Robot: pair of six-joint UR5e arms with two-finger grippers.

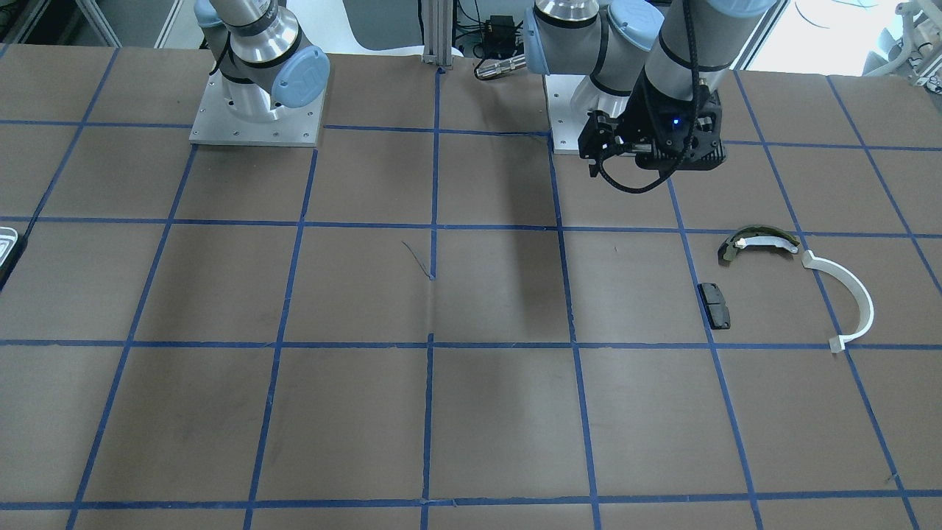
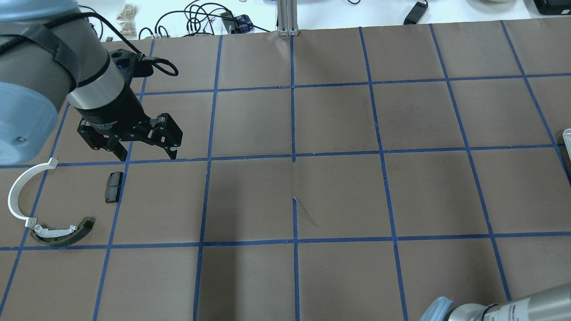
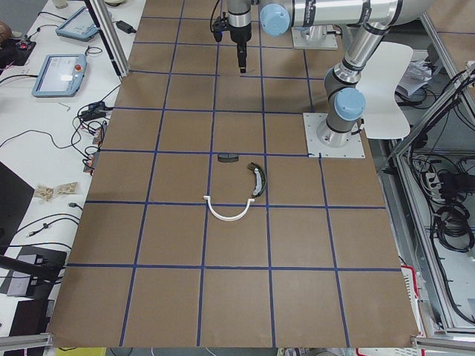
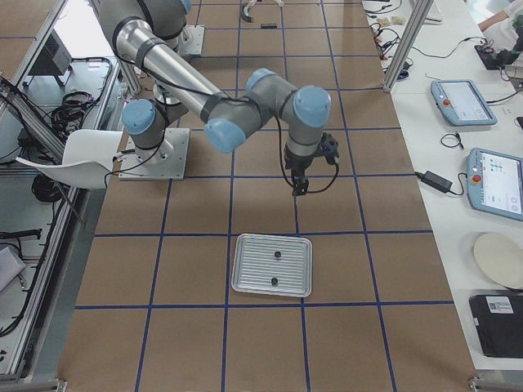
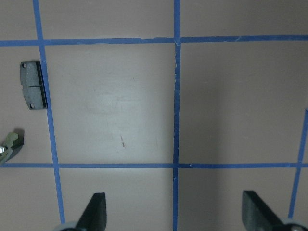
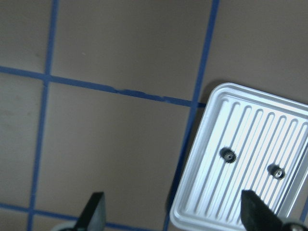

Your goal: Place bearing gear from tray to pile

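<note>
Right tool point(image 6: 173, 214) is hanging with its fingers spread wide apart and gripping nothing. You are seeing it over bare surface point(image 6: 110, 144) just beside the tray point(image 6: 250, 125), off one of the tray's corners rather than above it. Two small dark gears are sitting inside the tray: one point(image 6: 227, 154) is lying nearer the tool's side of the tray, and the other point(image 6: 276, 172) is lying a little deeper in. They are apart from each other, and neither is touching the tray's rim. From the camera at the robot's right end you are looking at the same tray point(image 4: 245, 269) lying flat.

Left tool point(image 2: 147, 156) is also standing open and empty, and it is hovering well apart from the tray, toward the opposite end of the surface. The pile is lying under and beside it, equally far from the tray. Of its three parts, the black pad point(image 2: 113, 187) is resting closest to the tray's end. The olive-and-white shoe point(image 2: 67, 238) is lying a little farther from the tray. The white half-ring strip point(image 2: 12, 196) is lying farthest from the tray.
</note>
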